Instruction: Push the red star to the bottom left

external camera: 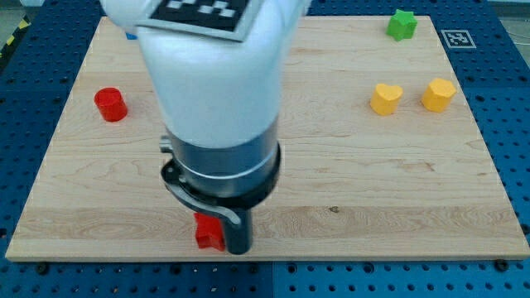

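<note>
The red star (209,233) lies near the view's bottom edge of the wooden board (348,165), a little left of centre, partly hidden by the arm. My tip (238,249) stands right beside it, touching its right side. The large white and dark arm body (217,108) covers the board's middle left above them.
A red cylinder (110,104) sits at the left. A yellow heart (385,98) and a yellow hexagon (438,94) sit at the right. A green star (402,24) is at the top right. A bit of a blue block (130,36) shows at the top left behind the arm.
</note>
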`<state>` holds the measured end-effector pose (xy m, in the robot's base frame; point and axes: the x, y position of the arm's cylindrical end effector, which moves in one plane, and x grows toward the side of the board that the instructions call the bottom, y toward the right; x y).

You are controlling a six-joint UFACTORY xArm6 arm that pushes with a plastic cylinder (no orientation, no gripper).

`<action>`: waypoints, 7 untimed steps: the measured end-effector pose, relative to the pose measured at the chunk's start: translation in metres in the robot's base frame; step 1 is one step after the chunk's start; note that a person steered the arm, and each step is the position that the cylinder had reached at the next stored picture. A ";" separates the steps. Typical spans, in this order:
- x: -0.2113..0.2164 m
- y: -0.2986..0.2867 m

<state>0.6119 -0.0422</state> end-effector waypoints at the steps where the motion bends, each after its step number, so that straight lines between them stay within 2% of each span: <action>1: -0.021 -0.023; 4: -0.054 -0.076; 7: -0.054 -0.119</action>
<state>0.5575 -0.1608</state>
